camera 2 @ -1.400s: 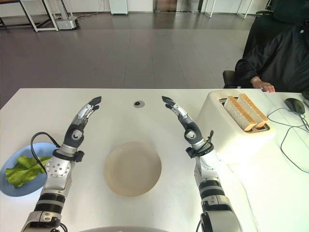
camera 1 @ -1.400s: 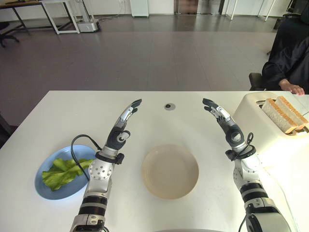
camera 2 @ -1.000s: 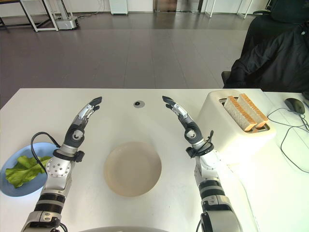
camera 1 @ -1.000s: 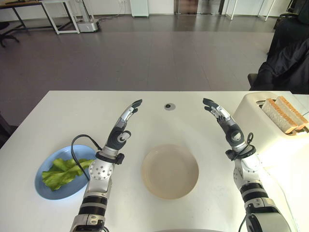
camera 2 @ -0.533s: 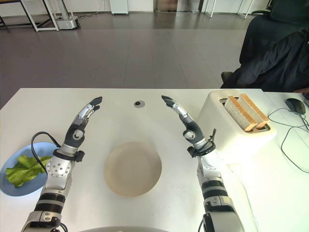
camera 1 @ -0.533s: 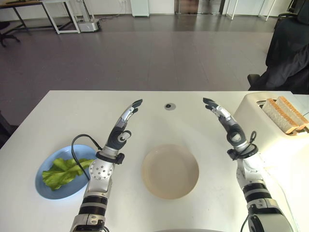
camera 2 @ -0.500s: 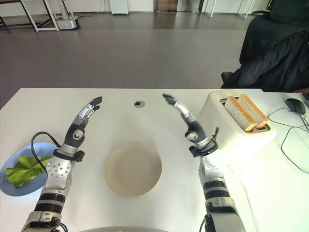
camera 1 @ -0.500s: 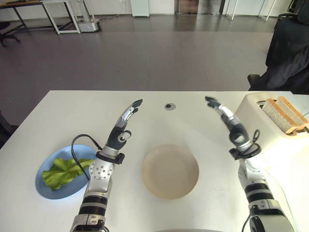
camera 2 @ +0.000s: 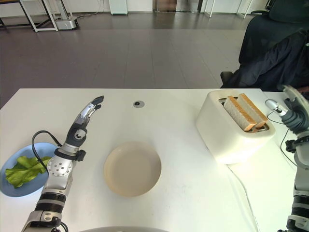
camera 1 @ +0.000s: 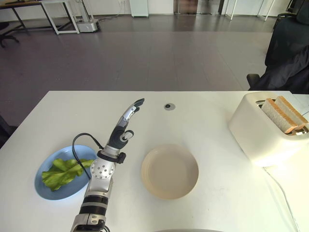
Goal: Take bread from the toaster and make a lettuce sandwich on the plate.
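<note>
Right hand (camera 2: 293,112), empty with fingers uncurled, hovers beside the white plastic toaster (camera 2: 227,137) at the tabletop's (camera 2: 186,164) right edge, where two toasted bread slices (camera 2: 246,113) stand. Fetching bread seems the step in hand: next, pinch one slice and lift it straight up.

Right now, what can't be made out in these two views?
- Bread: lower halves hidden inside the toaster, both views.
- Right hand: blurred at the right edge, right eye view; its pose is unclear.
- Blue plate: cut off by the left edge, right eye view.
- Small round thing: too small to identify, both views.
</note>
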Controlling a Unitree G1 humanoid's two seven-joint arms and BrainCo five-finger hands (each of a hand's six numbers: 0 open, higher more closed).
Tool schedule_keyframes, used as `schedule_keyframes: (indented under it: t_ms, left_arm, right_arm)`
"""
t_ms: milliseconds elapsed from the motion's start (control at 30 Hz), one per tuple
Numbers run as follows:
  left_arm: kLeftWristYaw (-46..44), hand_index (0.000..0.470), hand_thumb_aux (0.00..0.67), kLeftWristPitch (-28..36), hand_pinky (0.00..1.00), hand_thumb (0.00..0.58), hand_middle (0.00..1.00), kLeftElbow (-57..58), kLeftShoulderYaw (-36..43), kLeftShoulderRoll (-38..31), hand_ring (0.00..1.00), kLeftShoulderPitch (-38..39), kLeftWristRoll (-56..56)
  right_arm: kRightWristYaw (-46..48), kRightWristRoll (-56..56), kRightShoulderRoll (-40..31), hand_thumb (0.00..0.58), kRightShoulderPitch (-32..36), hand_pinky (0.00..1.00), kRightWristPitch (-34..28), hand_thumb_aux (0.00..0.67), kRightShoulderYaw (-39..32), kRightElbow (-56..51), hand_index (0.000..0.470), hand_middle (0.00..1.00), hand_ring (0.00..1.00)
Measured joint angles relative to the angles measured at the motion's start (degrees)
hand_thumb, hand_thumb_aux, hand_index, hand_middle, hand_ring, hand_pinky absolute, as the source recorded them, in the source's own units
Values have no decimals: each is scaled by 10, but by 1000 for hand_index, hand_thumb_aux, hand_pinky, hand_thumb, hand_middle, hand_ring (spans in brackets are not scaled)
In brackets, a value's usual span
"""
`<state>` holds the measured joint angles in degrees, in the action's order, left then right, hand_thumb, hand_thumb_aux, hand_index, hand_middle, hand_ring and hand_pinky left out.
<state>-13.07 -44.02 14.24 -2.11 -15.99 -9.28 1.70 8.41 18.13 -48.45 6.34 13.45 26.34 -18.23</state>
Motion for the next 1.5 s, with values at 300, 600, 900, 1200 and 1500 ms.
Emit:
schedule_keyframes:
  t_ms: [300, 600, 900, 1200, 1500]
  left_arm:
    - [1, 0, 0, 0, 0, 0, 0, 0, 4, 0, 0, 0, 5]
    - [3, 0, 0, 0, 0, 0, 0, -3, 5, -2, 0, 0, 6]
    - [6, 0, 0, 0, 0, 0, 0, -5, 5, -4, 0, 0, 16]
    - [13, 0, 0, 3, 0, 0, 0, -16, -1, -8, 0, 0, 17]
    - [-47, 0, 0, 74, 0, 0, 0, -95, -42, -103, 0, 19, -28]
  right_arm:
    - [-10, 8, -29, 501, 21, 0, 32, 423, -72, -74, 297, 0, 0]
    - [3, -20, -30, 580, 25, 0, 38, 670, -101, -47, 470, 0, 0]
    - [-1, -58, -11, 580, 15, 0, 20, 670, -83, 7, 470, 0, 0]
    - [13, -193, 2, 580, 16, 0, 15, 670, 32, 194, 470, 0, 0]
    - [144, -200, 87, 580, 68, 0, 33, 670, -222, 332, 470, 0, 0]
